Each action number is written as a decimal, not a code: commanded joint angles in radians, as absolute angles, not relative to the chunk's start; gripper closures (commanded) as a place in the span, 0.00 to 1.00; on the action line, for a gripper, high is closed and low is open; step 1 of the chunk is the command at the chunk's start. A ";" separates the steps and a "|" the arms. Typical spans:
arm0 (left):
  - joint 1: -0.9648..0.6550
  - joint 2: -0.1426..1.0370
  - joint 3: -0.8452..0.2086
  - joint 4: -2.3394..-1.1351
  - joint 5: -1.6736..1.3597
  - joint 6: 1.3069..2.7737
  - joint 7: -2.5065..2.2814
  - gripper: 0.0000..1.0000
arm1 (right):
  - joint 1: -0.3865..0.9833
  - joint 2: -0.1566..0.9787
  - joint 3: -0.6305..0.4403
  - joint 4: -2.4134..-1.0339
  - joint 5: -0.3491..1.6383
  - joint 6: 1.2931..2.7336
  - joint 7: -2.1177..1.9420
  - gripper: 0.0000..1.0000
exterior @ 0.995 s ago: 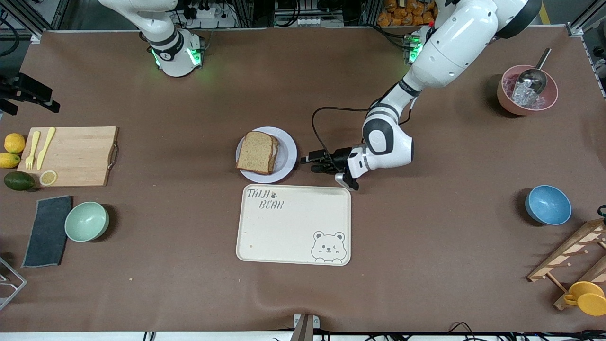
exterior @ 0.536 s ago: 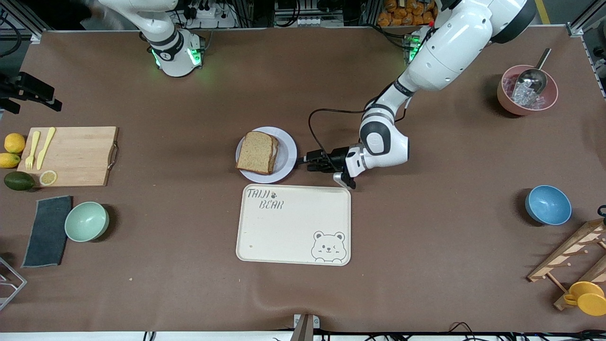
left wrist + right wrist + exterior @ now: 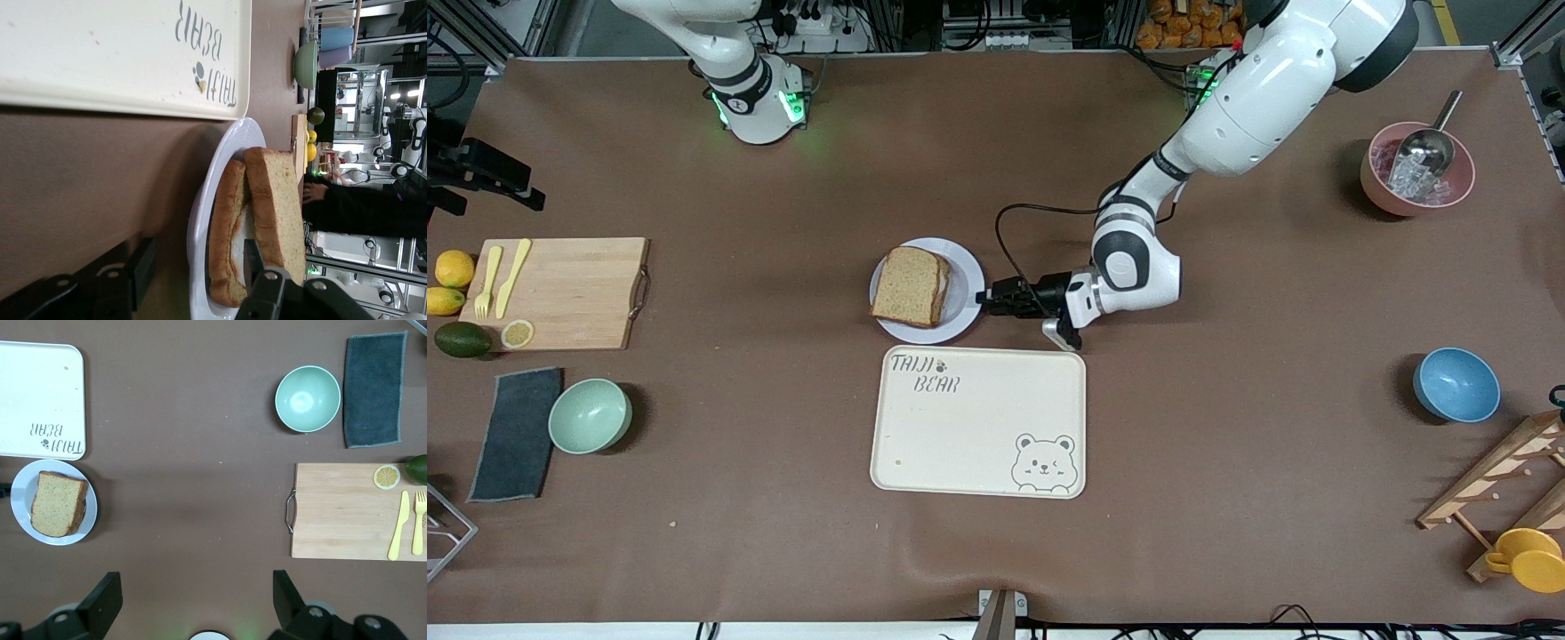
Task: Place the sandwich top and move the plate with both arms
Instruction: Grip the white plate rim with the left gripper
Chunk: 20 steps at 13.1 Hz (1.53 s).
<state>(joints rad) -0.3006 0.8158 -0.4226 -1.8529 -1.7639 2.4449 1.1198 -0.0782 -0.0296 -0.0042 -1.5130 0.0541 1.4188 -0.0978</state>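
The sandwich top [image 3: 910, 286] lies on the lower slice of the sandwich, and the stack sits on the plate [image 3: 966, 293] at the middle of the desk [image 3: 1227, 427]. In the left wrist view the two slices show edge-on with a pale filling between them. Just nearer the front camera than the plate lies the cream tray [image 3: 978, 422] with the bear drawing.

The left gripper [image 3: 989, 300] is down at the plate's rim, on the side toward the left arm's end of the desk. Its fingers [image 3: 137, 270] stand partly open, one on each side of the rim, and I cannot tell whether they touch it.

The right gripper [image 3: 193, 600] waits high over the desk near its own base, its fingers spread wide and holding nothing.

Toward the right arm's end are a wooden cutting board [image 3: 569, 289] carrying a yellow knife and fork, a green bowl [image 3: 590, 415] and a dark cloth [image 3: 516, 434]. Toward the left arm's end stands a blue bowl [image 3: 1456, 384].
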 commanded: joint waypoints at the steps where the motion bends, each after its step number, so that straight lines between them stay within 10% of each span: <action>1: -0.308 0.856 -0.423 -1.821 -1.813 2.444 1.201 0.43 | -0.075 -0.020 -0.003 -1.502 0.046 1.419 -0.089 0.00; 20: -0.331 0.861 -0.423 -1.816 -1.852 2.404 1.354 0.88 | -0.038 -0.018 -0.003 -1.502 0.052 1.417 -0.087 0.00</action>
<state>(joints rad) -0.3288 0.8453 -0.4227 -1.8334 -1.8173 2.4172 1.3007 -0.0461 -0.0224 0.0007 -1.5130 0.0545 1.4260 -0.0978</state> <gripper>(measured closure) 0.837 0.000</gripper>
